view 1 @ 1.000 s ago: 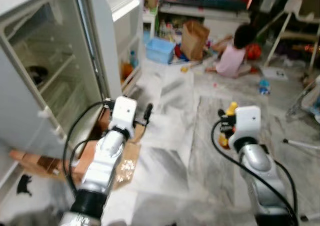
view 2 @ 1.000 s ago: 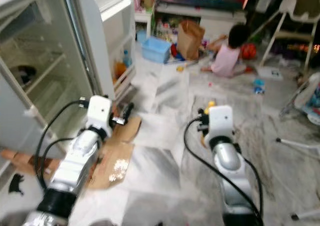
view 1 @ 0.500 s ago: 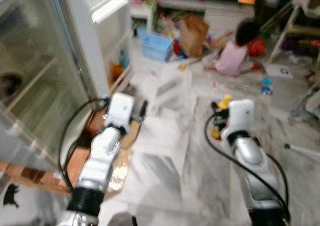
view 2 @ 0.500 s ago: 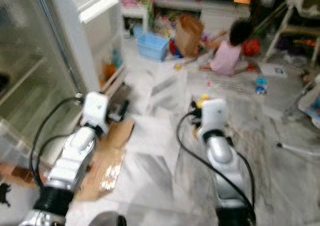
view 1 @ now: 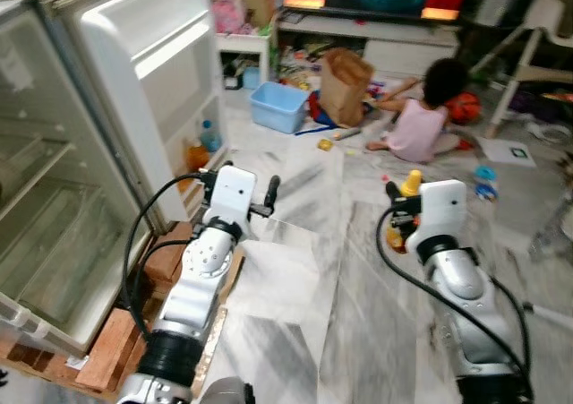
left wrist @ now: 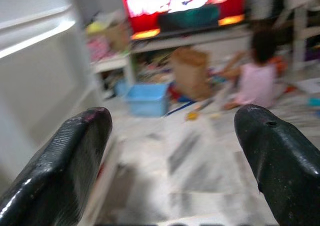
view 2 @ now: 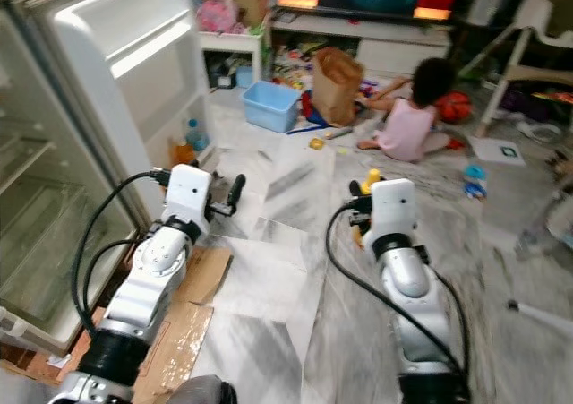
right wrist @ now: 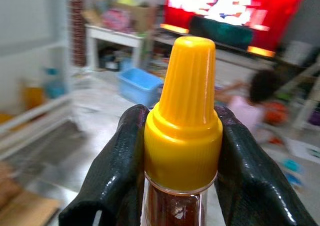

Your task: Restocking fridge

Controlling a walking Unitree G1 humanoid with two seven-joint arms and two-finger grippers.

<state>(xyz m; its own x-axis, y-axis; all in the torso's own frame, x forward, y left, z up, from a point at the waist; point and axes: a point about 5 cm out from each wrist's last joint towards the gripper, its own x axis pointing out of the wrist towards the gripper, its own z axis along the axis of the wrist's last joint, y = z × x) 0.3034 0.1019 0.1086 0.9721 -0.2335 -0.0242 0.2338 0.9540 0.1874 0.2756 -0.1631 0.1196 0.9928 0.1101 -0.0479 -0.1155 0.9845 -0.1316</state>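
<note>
The right gripper [right wrist: 182,186] is clamped on a sauce bottle [right wrist: 182,136] — yellow cap clear, the glass body cut off below. The left gripper [left wrist: 172,151] is spread wide and empty, held out beside the fridge [view 1: 63,189], whose door [view 1: 148,73] stands open. A person [view 1: 421,117] sits on the floor beyond, blurred in the wrist views.

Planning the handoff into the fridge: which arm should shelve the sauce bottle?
Right: the right gripper is shut on the sauce bottle; the left gripper, nearer the open fridge, is open.
</note>
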